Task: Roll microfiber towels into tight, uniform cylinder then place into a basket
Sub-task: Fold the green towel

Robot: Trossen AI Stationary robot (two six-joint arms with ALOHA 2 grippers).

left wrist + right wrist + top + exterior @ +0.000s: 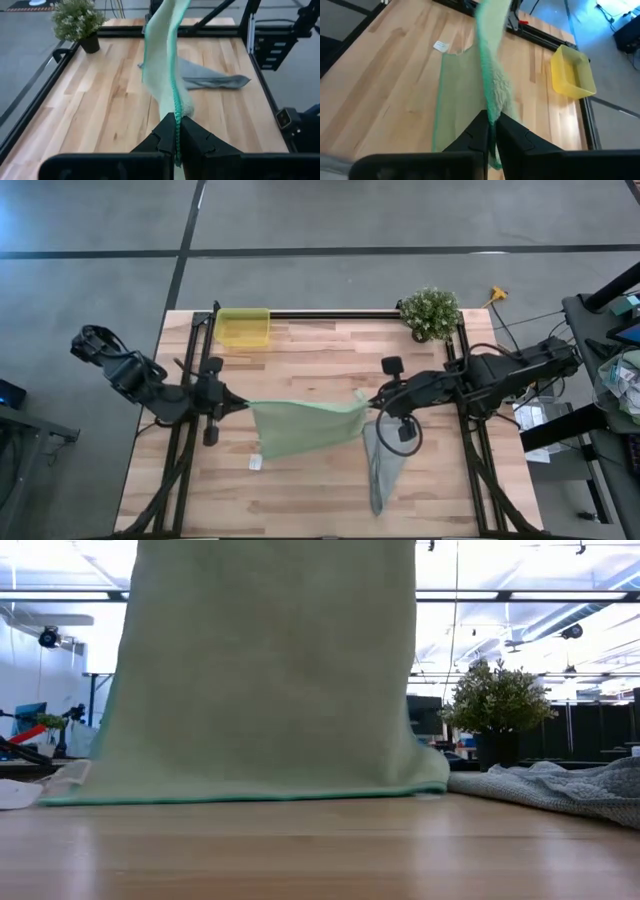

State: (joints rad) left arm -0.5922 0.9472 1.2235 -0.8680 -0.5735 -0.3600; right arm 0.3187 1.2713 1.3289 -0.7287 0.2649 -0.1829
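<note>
Green towel (305,425) hangs stretched btwn left gripper (235,404) & right gripper (372,402), both pinching its top corners.

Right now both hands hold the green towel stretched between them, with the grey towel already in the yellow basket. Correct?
Not quite. The grey towel lies on the table, not in the basket, which holds nothing in the high view. The left hand and right hand do hold the green towel.

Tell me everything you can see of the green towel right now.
The green towel is a light green, fluffy microfibre cloth with a stitched edge and a small white tag. It hangs stretched between the left gripper and right gripper, each shut on an upper corner, its lower edge resting on the table.
</note>
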